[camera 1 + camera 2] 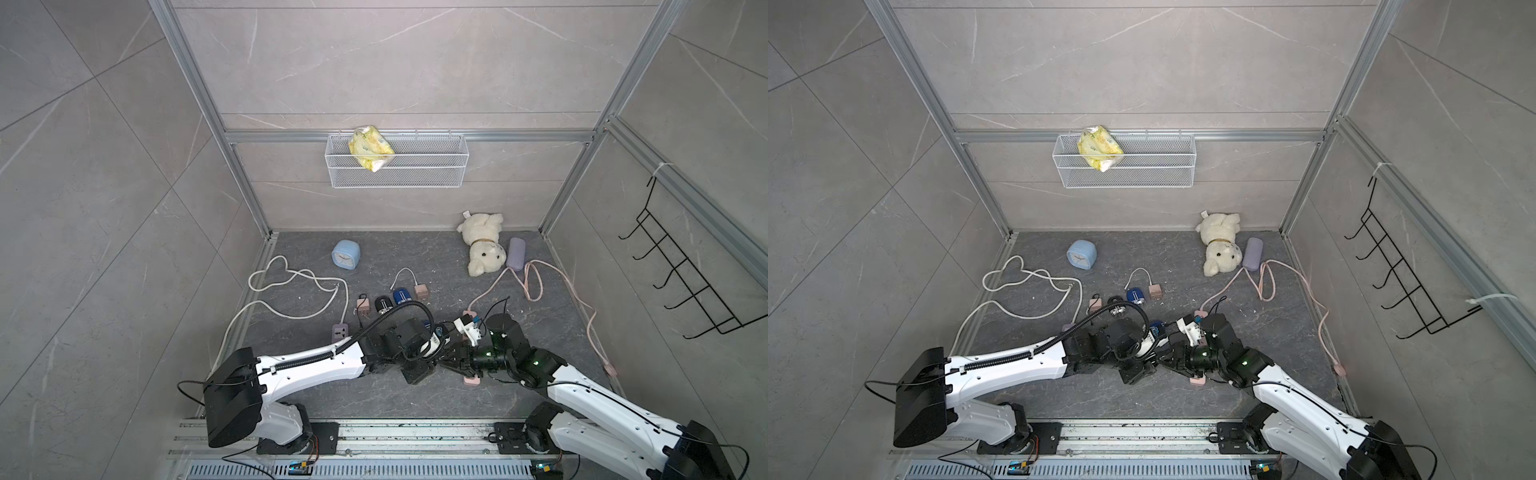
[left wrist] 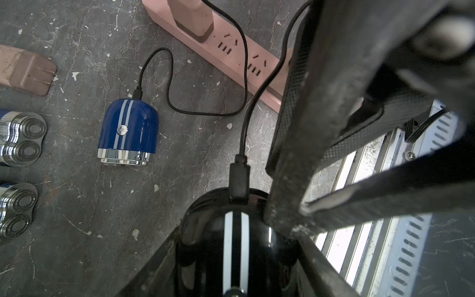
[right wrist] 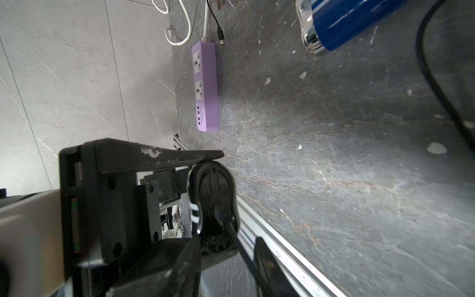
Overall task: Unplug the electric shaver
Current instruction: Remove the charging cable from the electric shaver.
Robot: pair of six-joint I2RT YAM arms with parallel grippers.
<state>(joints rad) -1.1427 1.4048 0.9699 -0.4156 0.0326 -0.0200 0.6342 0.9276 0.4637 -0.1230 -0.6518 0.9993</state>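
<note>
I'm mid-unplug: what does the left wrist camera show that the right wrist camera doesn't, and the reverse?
Left wrist only: the pink power strip with a pink adapter plugged in, and two other shavers' heads. Right wrist only: the purple power strip and its white cable. Both: the black shaver held in the left gripper, its charging cable plugged in, and the blue shaver.

left gripper point(image 2: 236, 257) clamped | right gripper point(image 2: 293, 216) tip-to-tip with it | arms stretched inward, low

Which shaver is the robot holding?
The black shaver with white stripes: the left end effector grips it, and its cable is plugged into it. The blue shaver nearby lies free, untouched.
</note>
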